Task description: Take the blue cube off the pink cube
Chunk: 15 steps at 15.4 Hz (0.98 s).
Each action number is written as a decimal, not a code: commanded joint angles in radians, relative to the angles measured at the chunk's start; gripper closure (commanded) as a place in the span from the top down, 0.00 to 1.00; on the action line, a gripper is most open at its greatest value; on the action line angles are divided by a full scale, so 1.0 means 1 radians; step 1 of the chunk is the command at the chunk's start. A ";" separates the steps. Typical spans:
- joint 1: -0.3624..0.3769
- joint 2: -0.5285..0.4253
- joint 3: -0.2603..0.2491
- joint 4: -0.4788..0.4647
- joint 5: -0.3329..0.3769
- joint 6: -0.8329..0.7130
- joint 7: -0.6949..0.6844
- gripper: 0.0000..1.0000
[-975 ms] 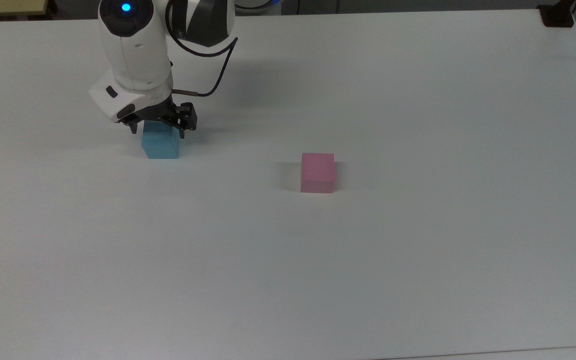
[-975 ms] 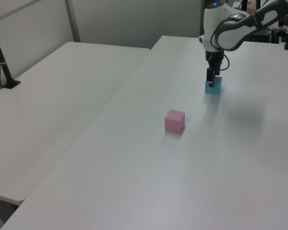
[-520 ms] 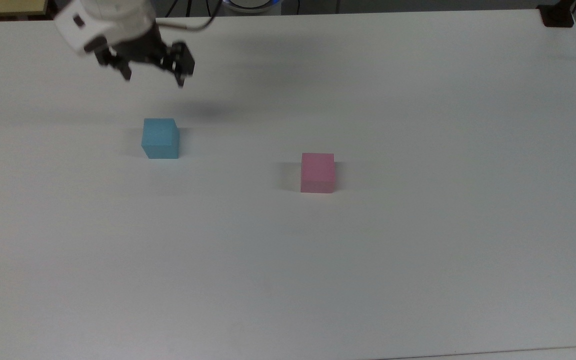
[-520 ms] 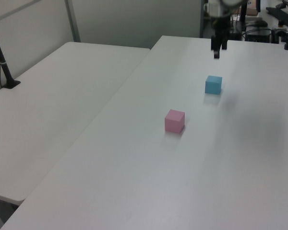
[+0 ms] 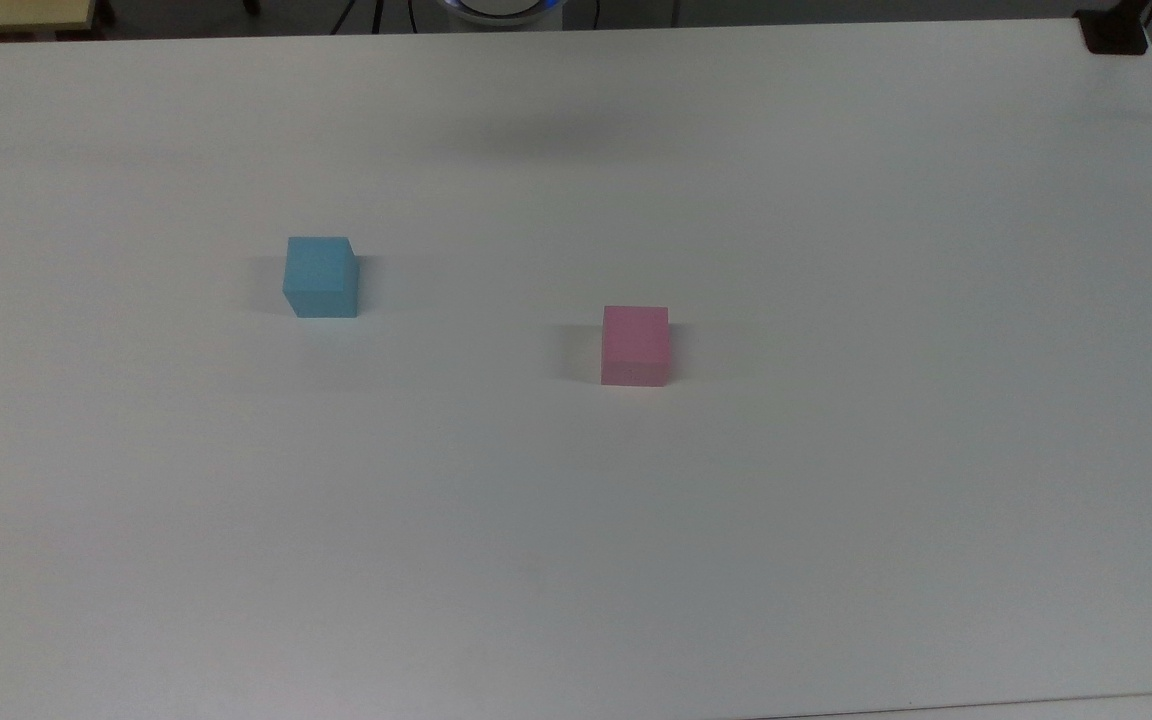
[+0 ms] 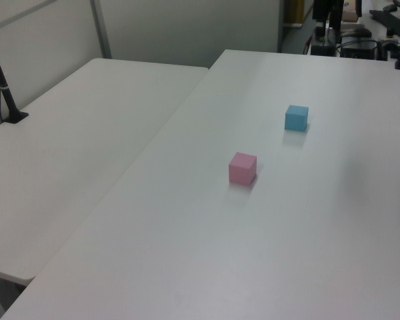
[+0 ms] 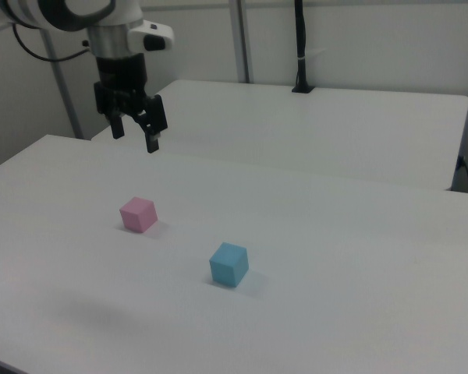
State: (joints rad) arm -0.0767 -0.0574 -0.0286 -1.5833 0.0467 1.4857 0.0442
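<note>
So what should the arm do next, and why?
Probably nothing more than stay raised and stop. The blue cube sits on the table, apart from the pink cube, and the gripper hangs open and empty above the table, so the job looks done.

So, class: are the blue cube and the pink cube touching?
Apart. The top view shows bare table between the blue cube and the pink cube; each stands alone on the surface.
</note>
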 commanded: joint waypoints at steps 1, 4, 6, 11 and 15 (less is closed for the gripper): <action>0.043 -0.012 -0.010 -0.020 -0.011 0.011 -0.038 1.00; 0.037 -0.010 -0.013 -0.020 -0.030 0.050 -0.101 1.00; 0.034 -0.005 -0.014 -0.018 -0.054 0.070 -0.138 1.00; 0.029 -0.005 -0.017 -0.020 -0.062 0.073 -0.136 1.00; 0.026 -0.005 -0.020 -0.020 -0.060 0.073 -0.139 1.00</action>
State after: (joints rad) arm -0.0513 -0.0524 -0.0387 -1.5854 -0.0037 1.5344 -0.0704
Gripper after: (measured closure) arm 0.000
